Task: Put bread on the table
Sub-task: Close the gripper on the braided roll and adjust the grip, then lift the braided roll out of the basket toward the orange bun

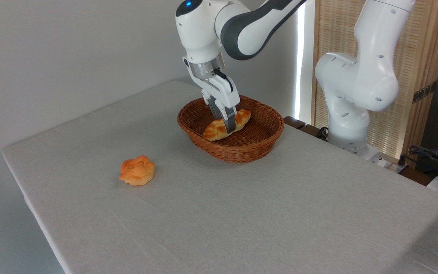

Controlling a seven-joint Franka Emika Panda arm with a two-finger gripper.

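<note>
While the fingers (229, 122) reach down into the basket, they sit right at the middle of the bread (226, 125). One dark finger shows in front of the loaf, and the other is hidden behind it, so the two seem to be on each side of the loaf. I cannot tell if they are squeezing it or only touching it.

The gripper (229, 127) points down and leans a little to the right. Above it is a white hand part with a silver ring, and above that is the big white and grey arm (238, 26) with a small blue light on top.

The bread is long and braided, golden on top and pale yellow on the sides, with pointy ends. It lies inside the brown wicker basket (231, 146), with one end low at the left and the other end up toward the back right rim. I cannot tell if the loaf is resting on the bottom or lifted a bit.

The basket stands on the table (280, 213), toward the back. The table has a light grey cloth top.

A small round orange bun (137, 170) sits on the cloth, well apart from the basket, to the left and closer to the front.

The arm's thick white base (350, 114) stands at the right edge of the table, in front of a wooden screen (424, 57).
</note>
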